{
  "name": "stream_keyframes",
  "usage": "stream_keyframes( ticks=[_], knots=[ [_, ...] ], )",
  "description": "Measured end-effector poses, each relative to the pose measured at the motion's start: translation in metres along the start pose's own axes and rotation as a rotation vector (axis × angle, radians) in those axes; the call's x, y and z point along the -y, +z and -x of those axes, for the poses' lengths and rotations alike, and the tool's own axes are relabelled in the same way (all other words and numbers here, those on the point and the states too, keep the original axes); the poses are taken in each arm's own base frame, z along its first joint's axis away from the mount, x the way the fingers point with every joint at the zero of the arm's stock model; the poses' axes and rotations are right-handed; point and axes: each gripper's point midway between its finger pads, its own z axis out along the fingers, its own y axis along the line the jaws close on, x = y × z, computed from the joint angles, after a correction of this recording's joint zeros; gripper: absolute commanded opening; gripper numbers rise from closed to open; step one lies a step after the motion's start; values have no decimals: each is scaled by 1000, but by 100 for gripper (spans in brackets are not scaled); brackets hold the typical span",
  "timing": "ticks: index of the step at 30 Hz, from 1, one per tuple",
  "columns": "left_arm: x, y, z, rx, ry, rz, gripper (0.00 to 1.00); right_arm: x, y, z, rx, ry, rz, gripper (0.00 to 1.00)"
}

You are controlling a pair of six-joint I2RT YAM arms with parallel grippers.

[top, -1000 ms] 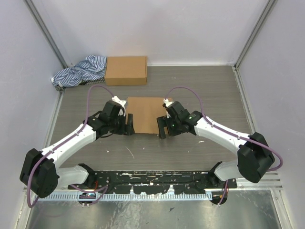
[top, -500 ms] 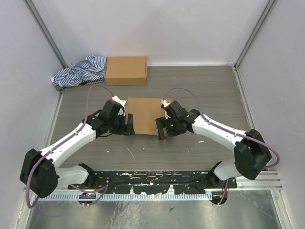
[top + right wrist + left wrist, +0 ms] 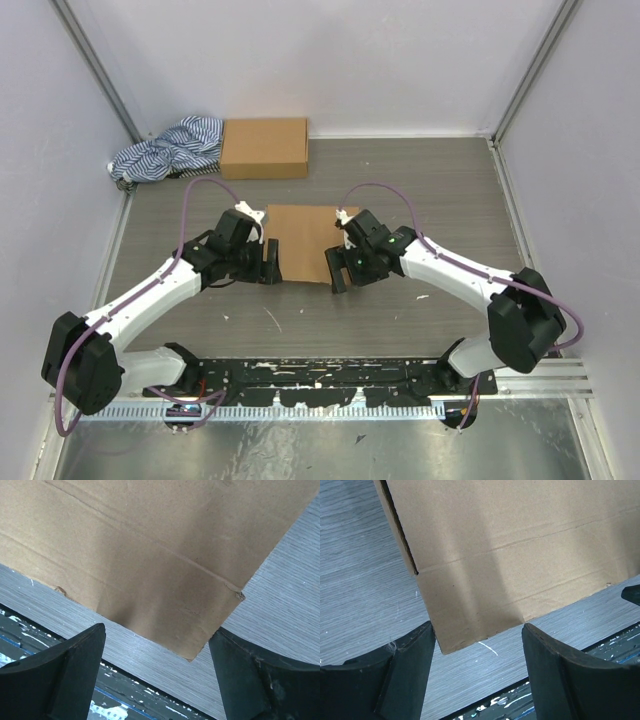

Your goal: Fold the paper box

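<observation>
The paper box [image 3: 305, 240] stands on the grey table as a partly folded brown cardboard box with crease lines. My left gripper [image 3: 270, 262] hangs open over its near left corner [image 3: 442, 647], and nothing is between its fingers [image 3: 405, 675]. Over the near right corner [image 3: 192, 655] my right gripper [image 3: 338, 270] stands open too, fingers [image 3: 260, 680] apart and empty. In both wrist views a corner of the cardboard lies below, between the jaws. Whether either gripper touches the cardboard I cannot tell.
A compact folded brown box [image 3: 264, 147] sits at the back by the wall, with a blue-and-white striped cloth [image 3: 167, 148] bunched to its left. White walls close in the table. A black rail [image 3: 330, 380] runs along the near edge.
My right gripper has shifted slightly left, toward the box's near right corner. The left arm and the cardboard have not moved.
</observation>
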Motion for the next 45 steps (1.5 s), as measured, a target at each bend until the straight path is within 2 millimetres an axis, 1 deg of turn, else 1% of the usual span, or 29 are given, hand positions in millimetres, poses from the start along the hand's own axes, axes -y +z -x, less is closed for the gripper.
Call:
stream_keyframes(
  ticks=[5,11,19,27,33,36,41,45],
  knots=[
    [-1,0,-2,-10,2,5,76,3,6,-3,-20,-1,-11,87],
    [-3,0,-6,-27,3,14,76,5,7,-2,-16,-4,-26,87],
    [-9,8,-14,-67,3,39,76,9,14,-1,-18,-12,-43,87],
    [-10,12,-14,-60,-1,36,75,9,16,-1,-12,-17,-40,86],
    [-14,25,-24,-99,-9,48,75,10,19,-1,-15,-20,-45,86],
    [-17,28,-30,-116,-13,54,75,11,20,-1,-14,-20,-49,86],
    [-17,31,-28,-109,-12,55,74,13,23,1,-5,-21,-61,86],
    [-21,40,-31,-121,-15,69,74,18,30,-3,-14,-20,-80,86]
  ],
)
